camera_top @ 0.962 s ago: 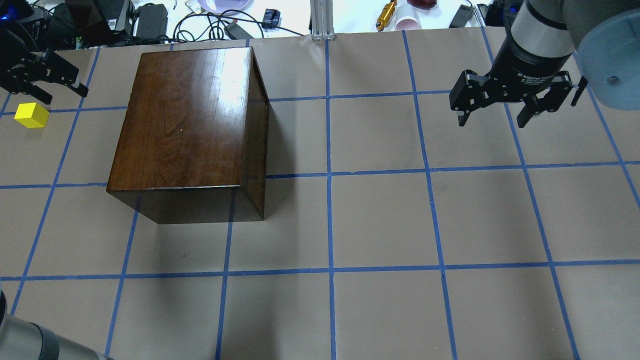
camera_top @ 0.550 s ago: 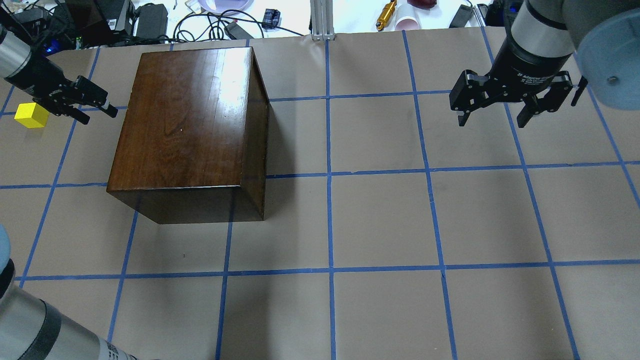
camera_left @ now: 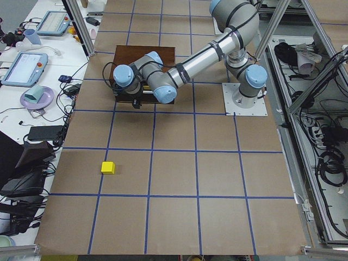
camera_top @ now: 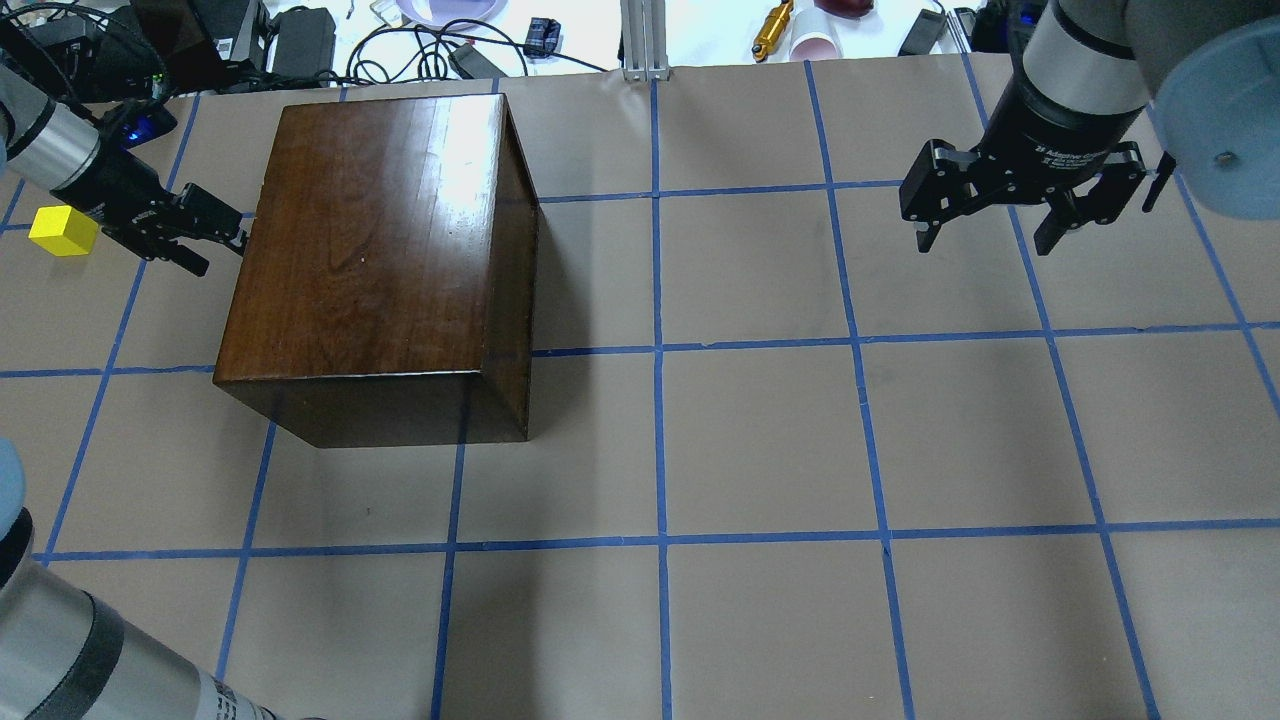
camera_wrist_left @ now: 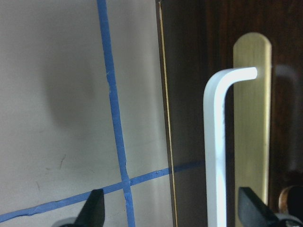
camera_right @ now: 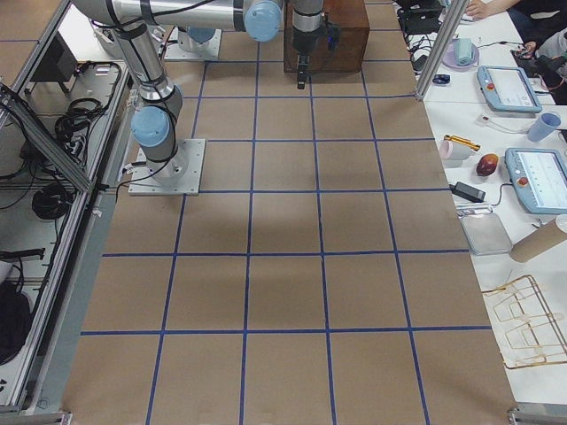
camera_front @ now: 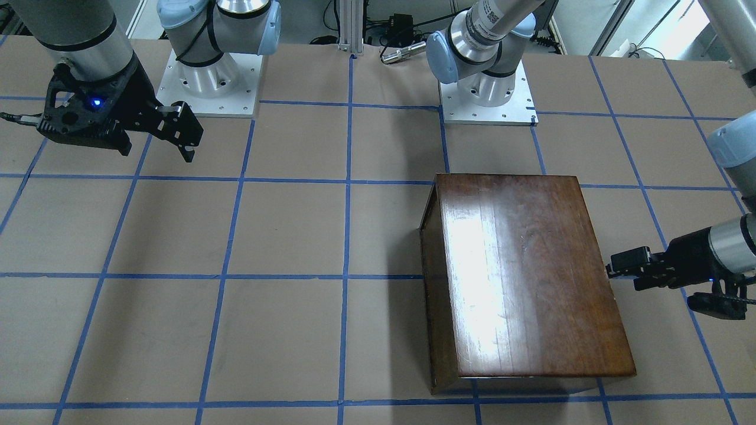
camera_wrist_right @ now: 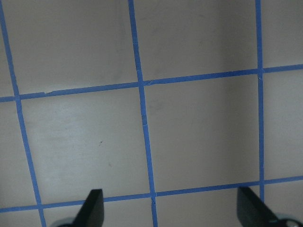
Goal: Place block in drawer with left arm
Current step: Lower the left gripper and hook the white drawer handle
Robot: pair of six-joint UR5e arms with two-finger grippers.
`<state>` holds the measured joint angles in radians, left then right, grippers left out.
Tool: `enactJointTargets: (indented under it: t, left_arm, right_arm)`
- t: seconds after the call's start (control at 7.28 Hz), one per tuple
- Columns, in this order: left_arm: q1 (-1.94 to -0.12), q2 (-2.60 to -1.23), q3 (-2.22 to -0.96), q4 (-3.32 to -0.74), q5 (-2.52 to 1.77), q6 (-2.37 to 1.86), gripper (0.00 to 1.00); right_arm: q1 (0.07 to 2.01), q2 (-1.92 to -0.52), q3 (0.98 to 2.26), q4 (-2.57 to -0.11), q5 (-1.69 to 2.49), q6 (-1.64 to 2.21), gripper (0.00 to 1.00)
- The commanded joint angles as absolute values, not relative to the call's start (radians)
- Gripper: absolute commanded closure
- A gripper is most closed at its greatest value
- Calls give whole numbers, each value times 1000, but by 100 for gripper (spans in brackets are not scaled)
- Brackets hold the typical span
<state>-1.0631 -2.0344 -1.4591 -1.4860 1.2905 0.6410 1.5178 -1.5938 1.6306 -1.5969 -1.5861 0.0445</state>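
Observation:
The yellow block (camera_top: 62, 230) lies on the table at the far left, also in the exterior left view (camera_left: 108, 167). The dark brown wooden box (camera_top: 380, 240) stands to its right. The drawer is shut; its dark front (camera_wrist_left: 189, 94) with a clear bent handle (camera_wrist_left: 215, 142) on a brass strip fills the right half of the left wrist view. My left gripper (camera_top: 212, 240) is open and empty, pointing at the box's left face, with its fingertips (camera_wrist_left: 93, 208) spread either side of the handle and just short of it. My right gripper (camera_top: 985, 235) is open and empty, high over the far right.
Blue tape lines grid the brown table (camera_top: 760, 440). Cables, adapters and a cup (camera_top: 815, 45) lie beyond the far edge. An aluminium post (camera_top: 645, 40) stands at the back middle. The box also shows in the front view (camera_front: 525, 271).
My left gripper has moved from beside the yellow block rightward to the box's left face. The block, box and right arm have not moved.

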Motion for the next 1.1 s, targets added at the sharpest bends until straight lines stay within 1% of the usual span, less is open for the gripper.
enactJointTargets:
  t: [0.0,0.96]
  left_arm:
    - [-1063,-2052,-1462,-1485,1290,641,0]
    - [-1063,-2080,-1441,-1445,1301,703,0]
  right_arm:
    - [1519,-1594,1631,-1597,-1586,44,0]
    - [1519,-1594,1632,-1597,-1586,44,0]
